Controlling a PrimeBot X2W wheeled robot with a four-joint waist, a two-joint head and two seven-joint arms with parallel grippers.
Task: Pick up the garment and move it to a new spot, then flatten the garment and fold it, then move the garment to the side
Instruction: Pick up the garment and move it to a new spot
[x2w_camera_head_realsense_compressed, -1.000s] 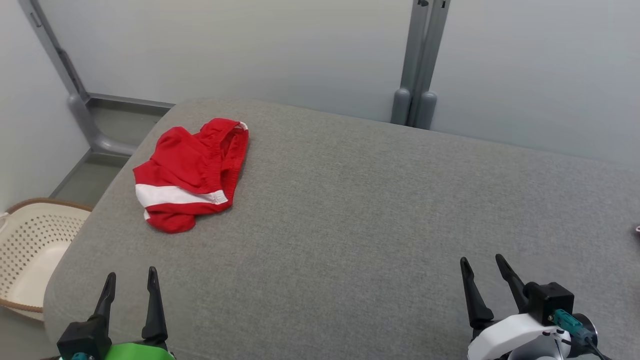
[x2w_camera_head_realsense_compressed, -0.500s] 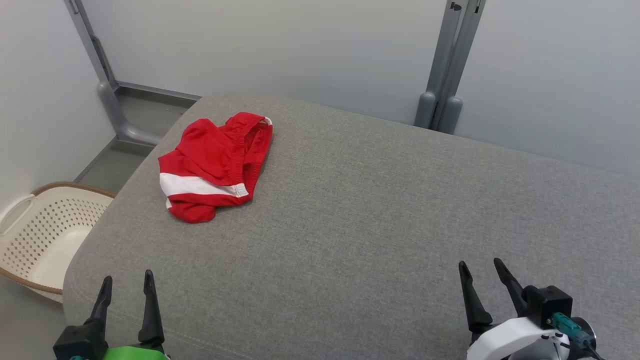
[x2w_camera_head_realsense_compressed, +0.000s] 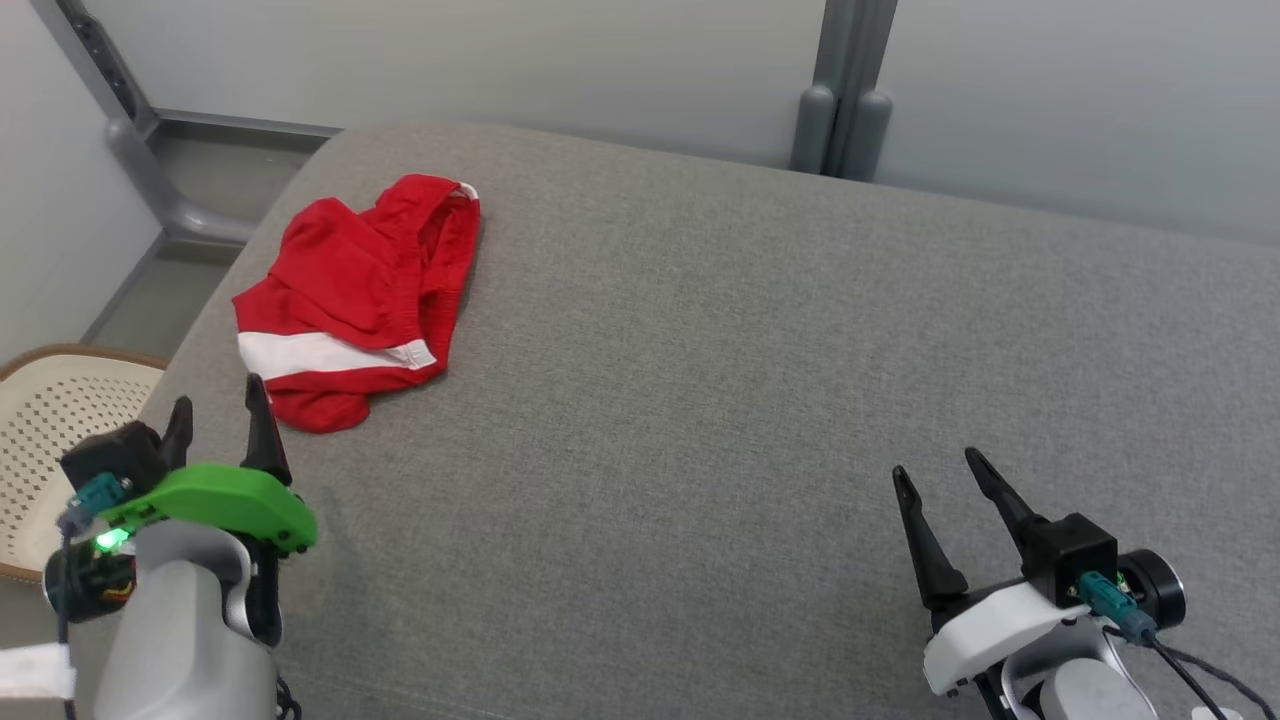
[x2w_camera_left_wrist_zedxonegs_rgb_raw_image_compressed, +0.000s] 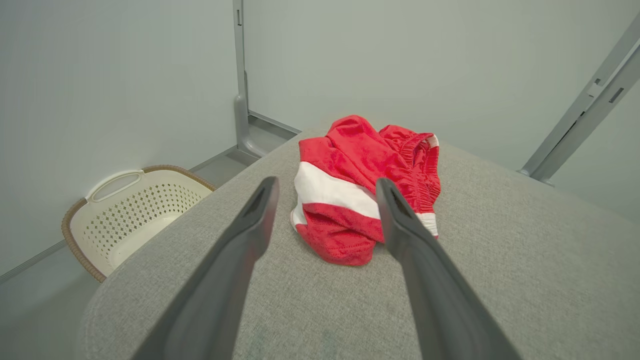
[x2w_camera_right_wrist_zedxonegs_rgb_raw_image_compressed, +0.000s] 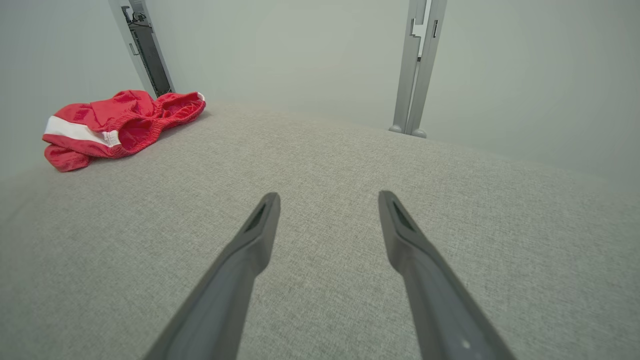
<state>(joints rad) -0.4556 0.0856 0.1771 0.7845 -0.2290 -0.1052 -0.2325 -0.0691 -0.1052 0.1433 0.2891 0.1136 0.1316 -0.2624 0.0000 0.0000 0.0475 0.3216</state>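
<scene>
Garment (x2w_camera_head_realsense_compressed: 350, 300), red w/ 1 white stripe, lies crumpled on grey table (x2w_camera_head_realsense_compressed: 700, 400).

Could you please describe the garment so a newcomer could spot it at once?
On the grey fabric surface, look to the far left corner, near the cream basket. The crumpled red garment lies there, the only thing with a white band.

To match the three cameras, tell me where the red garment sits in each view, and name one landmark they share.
Head view: the red garment lies upper left, just ahead of the left pincer.
Left wrist view: centre, slightly above the middle.
Right wrist view: upper left, far away.
Shared landmark: the grey table; the garment lies near its far left corner.
</scene>
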